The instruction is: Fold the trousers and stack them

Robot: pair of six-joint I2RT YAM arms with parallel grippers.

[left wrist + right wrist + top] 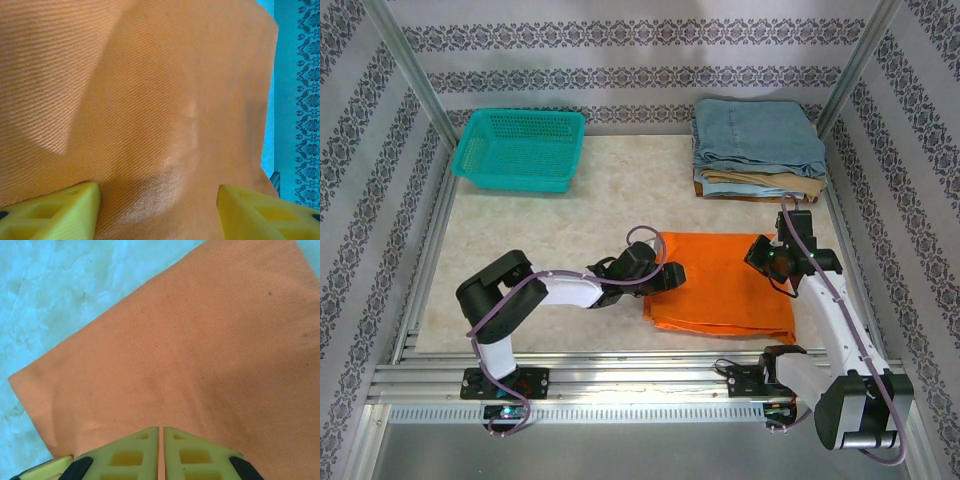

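Looking down from above: trousers (720, 295) folded into a flat rectangle on the tabletop (540, 240), long axis left to right, between left gripper (674, 275) at the left edge and right gripper (766, 262) at the right edge, the latter nearer the folded stack (758, 150) far right. From the left wrist: fingers (55, 215) apart over orange cloth. From the right wrist: fingers (130, 452) all but together near a corner, nothing visibly pinched.

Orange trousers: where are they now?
Top view: the orange trousers lie folded near centre-right, between left arm and right arm, nearer than the denim stack.
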